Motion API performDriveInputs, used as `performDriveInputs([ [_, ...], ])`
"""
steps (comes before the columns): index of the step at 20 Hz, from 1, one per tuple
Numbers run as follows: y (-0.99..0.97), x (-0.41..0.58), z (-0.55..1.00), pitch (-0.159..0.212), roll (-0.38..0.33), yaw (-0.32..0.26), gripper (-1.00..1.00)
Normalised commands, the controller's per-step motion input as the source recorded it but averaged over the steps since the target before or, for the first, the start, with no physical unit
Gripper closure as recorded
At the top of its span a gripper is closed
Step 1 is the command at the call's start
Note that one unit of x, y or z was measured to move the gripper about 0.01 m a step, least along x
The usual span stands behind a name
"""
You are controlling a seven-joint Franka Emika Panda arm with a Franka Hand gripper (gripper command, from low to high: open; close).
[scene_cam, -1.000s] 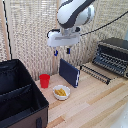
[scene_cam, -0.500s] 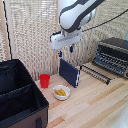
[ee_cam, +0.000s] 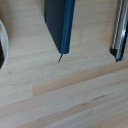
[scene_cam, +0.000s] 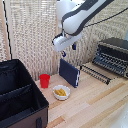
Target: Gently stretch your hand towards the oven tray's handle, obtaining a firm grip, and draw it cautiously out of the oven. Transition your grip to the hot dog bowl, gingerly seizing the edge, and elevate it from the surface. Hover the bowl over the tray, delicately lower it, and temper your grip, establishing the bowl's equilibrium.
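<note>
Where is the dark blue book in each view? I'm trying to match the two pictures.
Exterior view: the dark blue book stands upright mid-table, between the red cup and the oven tray.
Wrist view: the book is seen edge-on from above.
Shared landmark: the oven tray, beside the book in both.

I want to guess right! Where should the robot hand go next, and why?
Probably down toward the bowl. The rack already sticks out of the oven, and the bowl sits on the table by the red cup, untouched. The gripper hangs above the blue book, holding nothing.
</note>
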Motion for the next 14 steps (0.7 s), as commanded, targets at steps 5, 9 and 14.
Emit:
performDriveInputs([
  [5, -0.35, 0.0, 0.05, -0.052, -0.333, 0.049, -1.0],
  [9, -0.4, 0.0, 0.05, -0.046, -0.337, 0.027, -1.0],
  [14, -0.47, 0.0, 0.05, -0.051, -0.323, 0.019, -1.0],
])
